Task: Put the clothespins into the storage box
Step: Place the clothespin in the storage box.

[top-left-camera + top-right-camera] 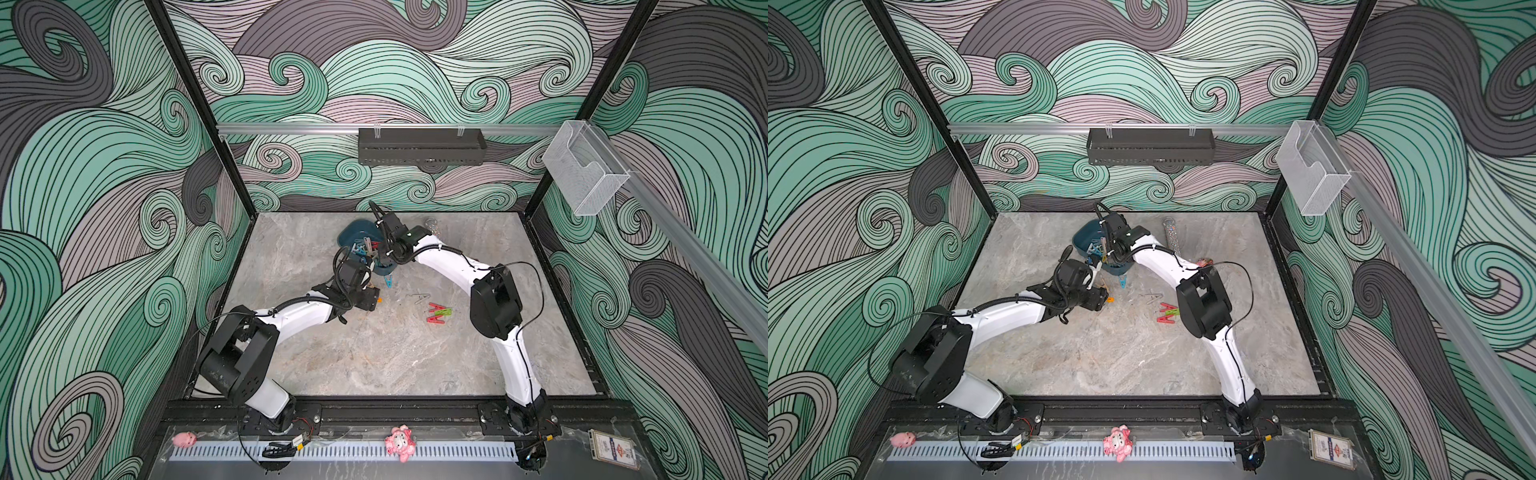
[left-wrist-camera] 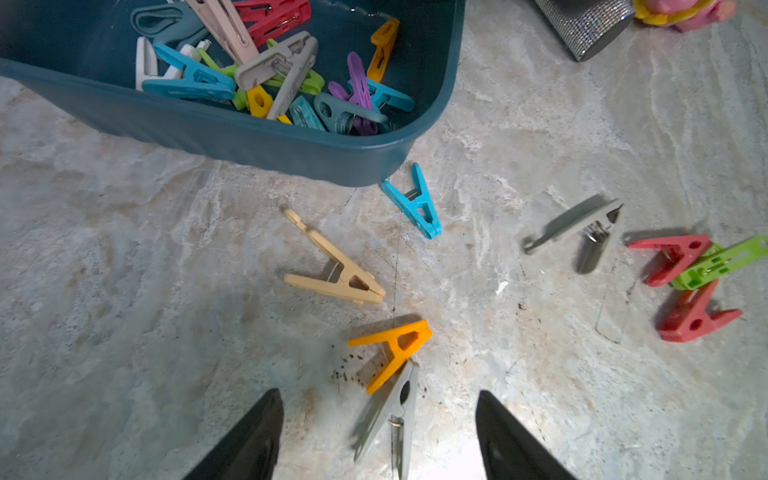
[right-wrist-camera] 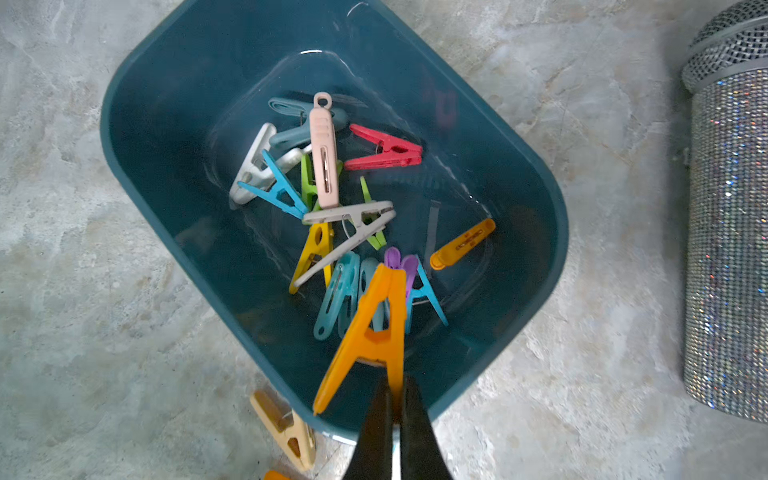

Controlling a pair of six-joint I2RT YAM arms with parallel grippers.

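The dark teal storage box (image 3: 174, 104) holds several clothespins in mixed colours. My right gripper (image 3: 395, 384) hangs over the box's near end, shut on one leg of an orange clothespin (image 3: 374, 332). My left gripper (image 2: 379, 394) is open low over the table, with a grey clothespin (image 2: 395, 415) lying between its fingers and an orange one (image 2: 399, 345) just ahead. Loose on the table are a beige pin (image 2: 336, 270), a blue pin (image 2: 417, 203) against the box (image 2: 232, 137), another grey pin (image 2: 577, 224), two red pins (image 2: 673, 253) and a green pin (image 2: 723, 262). In both top views the arms meet at the box (image 1: 353, 232).
A glittery silver cylinder (image 3: 731, 232) lies beside the box, with a pink toy (image 2: 681, 12) near it. A black perforated tray (image 1: 419, 145) hangs on the back wall and a clear holder (image 1: 582, 174) on the right rail. Two pink toys (image 1: 400, 442) sit on the front ledge.
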